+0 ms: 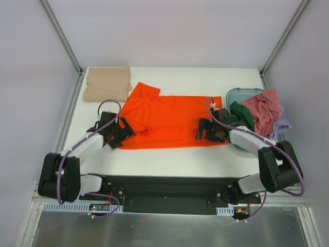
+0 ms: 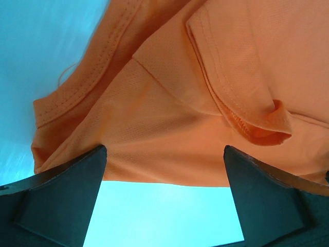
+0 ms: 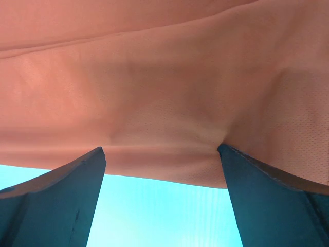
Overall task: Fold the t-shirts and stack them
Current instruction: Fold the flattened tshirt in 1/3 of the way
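The bright orange t-shirt (image 1: 175, 121) lay flat in a wide band across the middle, one sleeve angled out at its far left end. The tan t-shirt (image 1: 108, 84) sat folded at the far left corner. A pink shirt (image 1: 263, 110), a dark green shirt (image 1: 240, 114) and a lilac shirt (image 1: 280, 126) lay crumpled together at the right.

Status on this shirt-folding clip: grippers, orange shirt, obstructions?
Left gripper open at near-left edge of orange shirt. Right gripper open at its near-right edge. Shirt flat, partly folded, unheld. Nothing in the way.

Built as left arm (image 1: 82, 148) and right arm (image 1: 249, 141), white-shelled with bulky black joints, bolted at either end of a black base plate (image 1: 164, 191). Looped with purple cable (image 1: 61, 170) along each. Tipped with left tool (image 1: 119, 131) and right tool (image 1: 204, 129), black, each bearing 2 broad wedge-shaped fingers (image 2: 61, 200).
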Controlling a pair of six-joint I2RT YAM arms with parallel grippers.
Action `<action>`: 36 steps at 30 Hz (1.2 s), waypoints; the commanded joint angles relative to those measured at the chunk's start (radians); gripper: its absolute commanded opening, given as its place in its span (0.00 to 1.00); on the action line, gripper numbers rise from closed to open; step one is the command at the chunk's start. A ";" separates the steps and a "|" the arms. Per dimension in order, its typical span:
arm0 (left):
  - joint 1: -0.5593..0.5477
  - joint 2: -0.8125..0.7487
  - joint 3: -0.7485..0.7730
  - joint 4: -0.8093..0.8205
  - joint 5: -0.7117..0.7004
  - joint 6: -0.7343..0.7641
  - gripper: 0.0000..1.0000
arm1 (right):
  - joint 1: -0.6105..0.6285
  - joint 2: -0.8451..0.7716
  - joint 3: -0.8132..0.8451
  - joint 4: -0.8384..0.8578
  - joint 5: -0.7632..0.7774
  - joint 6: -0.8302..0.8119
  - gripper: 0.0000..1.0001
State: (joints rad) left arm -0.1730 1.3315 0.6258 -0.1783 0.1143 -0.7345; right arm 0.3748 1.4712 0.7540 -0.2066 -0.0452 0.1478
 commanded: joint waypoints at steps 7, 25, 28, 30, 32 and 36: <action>0.004 -0.530 -0.264 -0.328 -0.071 -0.115 0.99 | 0.171 -0.343 -0.210 -0.102 -0.145 -0.031 0.96; 0.007 -0.534 -0.156 -0.182 -0.005 -0.068 0.99 | 0.613 0.187 0.426 0.096 -0.545 -1.030 0.96; 0.013 -0.509 -0.172 -0.164 -0.037 -0.074 0.99 | 0.625 0.331 0.583 -0.032 -0.535 -1.119 0.99; 0.018 -0.499 -0.187 -0.150 -0.042 -0.068 0.99 | 0.638 0.395 0.652 -0.063 -0.515 -1.140 0.99; 0.024 -0.491 -0.204 -0.150 -0.044 -0.065 0.99 | 0.647 0.448 0.698 -0.091 -0.496 -1.177 0.97; 0.043 -0.488 -0.232 -0.150 -0.050 -0.069 0.99 | 0.654 0.550 0.807 -0.210 -0.499 -1.205 0.89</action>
State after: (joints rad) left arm -0.1535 0.8398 0.4236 -0.3454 0.0917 -0.8188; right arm 1.0157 1.9594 1.4563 -0.2775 -0.5163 -0.9573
